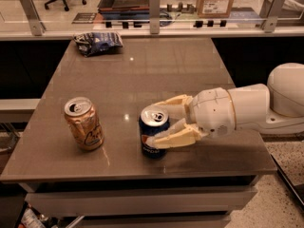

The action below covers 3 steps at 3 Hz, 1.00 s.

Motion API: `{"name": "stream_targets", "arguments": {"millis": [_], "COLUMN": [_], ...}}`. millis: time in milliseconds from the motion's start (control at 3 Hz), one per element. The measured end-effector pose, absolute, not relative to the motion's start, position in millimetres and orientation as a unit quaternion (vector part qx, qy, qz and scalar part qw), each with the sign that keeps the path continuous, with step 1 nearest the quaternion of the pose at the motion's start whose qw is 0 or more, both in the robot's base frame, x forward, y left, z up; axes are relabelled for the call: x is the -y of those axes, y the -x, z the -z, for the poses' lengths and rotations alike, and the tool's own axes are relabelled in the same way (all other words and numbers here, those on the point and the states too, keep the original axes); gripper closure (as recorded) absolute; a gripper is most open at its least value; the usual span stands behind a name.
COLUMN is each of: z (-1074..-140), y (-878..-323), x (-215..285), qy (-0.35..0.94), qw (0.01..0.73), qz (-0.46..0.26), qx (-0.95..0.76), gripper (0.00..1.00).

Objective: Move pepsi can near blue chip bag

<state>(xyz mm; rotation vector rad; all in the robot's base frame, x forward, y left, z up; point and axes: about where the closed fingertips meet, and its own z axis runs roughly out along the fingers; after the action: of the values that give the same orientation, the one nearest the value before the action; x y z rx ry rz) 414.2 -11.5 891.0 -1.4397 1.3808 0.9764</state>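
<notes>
Now the tool (153, 123) sits at the near middle of the counter (142, 70), and its arm comes in from the right. Its two fingers (175, 137) are around the pepsi can (151, 152), one on the far side and one on the near side. Both are still closing, so the tool is not yet closed on the can. The can stands up straight, and its bottom seems to rest on the counter.

A tan can (84, 123) stands near it on the left. The bag (97, 42) lies at the far left corner, well apart from both cans.

What could go wrong? The pepsi can is round and smooth, so it could slip or tip if the hold is too soft. The near finger lies slanted across it, which may make it twist. The way to the bag goes far and left, so a low swing could bump the tan can. If the tool lets go too high, the can may fall over and roll.
</notes>
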Motion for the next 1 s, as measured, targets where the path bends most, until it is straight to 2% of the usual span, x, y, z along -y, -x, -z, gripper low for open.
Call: {"name": "stream_targets", "arguments": {"millis": [333, 667, 1000], "z": [-891.8, -892.5, -895.6], "y": [-413.3, -412.5, -416.1], "x": [9.6, 7.9, 8.7], "qy": [0.582, 0.584, 0.581], "qw": [0.444, 0.443, 0.444], "qz": [-0.394, -0.394, -0.392], "qx": [-0.556, -0.555, -0.558], "gripper": [0.88, 1.00, 1.00]}}
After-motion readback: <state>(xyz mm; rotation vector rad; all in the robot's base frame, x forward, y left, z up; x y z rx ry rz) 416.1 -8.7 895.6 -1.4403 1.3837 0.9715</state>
